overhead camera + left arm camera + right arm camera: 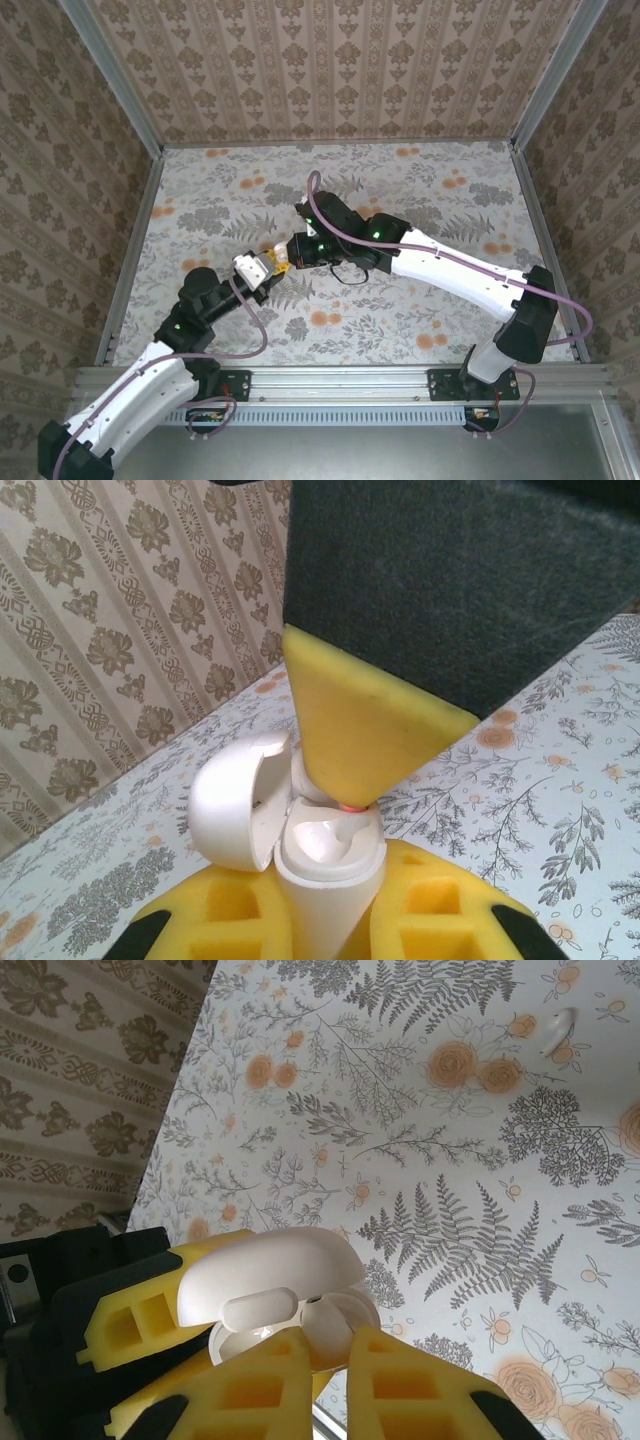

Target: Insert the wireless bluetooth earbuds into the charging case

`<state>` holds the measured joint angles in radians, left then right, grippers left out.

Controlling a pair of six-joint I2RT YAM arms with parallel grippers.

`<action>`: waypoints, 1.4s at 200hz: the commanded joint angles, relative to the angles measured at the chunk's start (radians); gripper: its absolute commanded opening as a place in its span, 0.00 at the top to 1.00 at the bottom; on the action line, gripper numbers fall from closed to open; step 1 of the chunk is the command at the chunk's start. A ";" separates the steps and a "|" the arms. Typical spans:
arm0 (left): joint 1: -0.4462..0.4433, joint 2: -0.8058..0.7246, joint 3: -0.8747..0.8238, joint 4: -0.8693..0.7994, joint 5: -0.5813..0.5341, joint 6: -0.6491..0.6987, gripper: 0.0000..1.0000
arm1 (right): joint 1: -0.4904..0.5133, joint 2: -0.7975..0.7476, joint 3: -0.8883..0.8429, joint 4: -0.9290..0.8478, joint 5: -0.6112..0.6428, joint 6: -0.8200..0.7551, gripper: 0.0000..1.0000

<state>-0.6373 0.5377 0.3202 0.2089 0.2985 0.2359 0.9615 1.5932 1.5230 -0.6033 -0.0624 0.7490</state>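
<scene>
The white charging case (330,865) is held up in the air with its lid (235,800) swung open to the left. My left gripper (325,905) is shut on its body. From above, my right gripper (335,1345) reaches down to the open case (270,1290) and pinches a small white earbud (338,1322) between its yellow fingertips, right at the case's mouth. One right finger (365,730) touches the rim of the case. A second white earbud (557,1032) lies loose on the floral table further off. In the top view both grippers, the left gripper (255,268) and the right gripper (284,257), meet at mid-table.
The floral tabletop (420,190) is bounded by metal rails and patterned walls (330,70) on three sides. A cable loops over the right arm (450,265) near its wrist.
</scene>
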 commanded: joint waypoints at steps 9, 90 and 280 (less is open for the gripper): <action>-0.018 0.003 0.006 0.053 0.041 -0.022 1.00 | -0.007 -0.033 -0.020 0.031 0.017 0.006 0.92; -0.019 0.013 0.011 0.050 0.024 -0.021 1.00 | -0.007 -0.082 -0.047 0.054 0.054 0.007 0.97; -0.019 0.018 0.010 0.070 0.030 -0.044 1.00 | -0.007 -0.045 -0.032 0.012 0.028 0.030 0.70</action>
<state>-0.6495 0.5568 0.3202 0.2348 0.3096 0.2180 0.9581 1.5185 1.4525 -0.5438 -0.0364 0.7708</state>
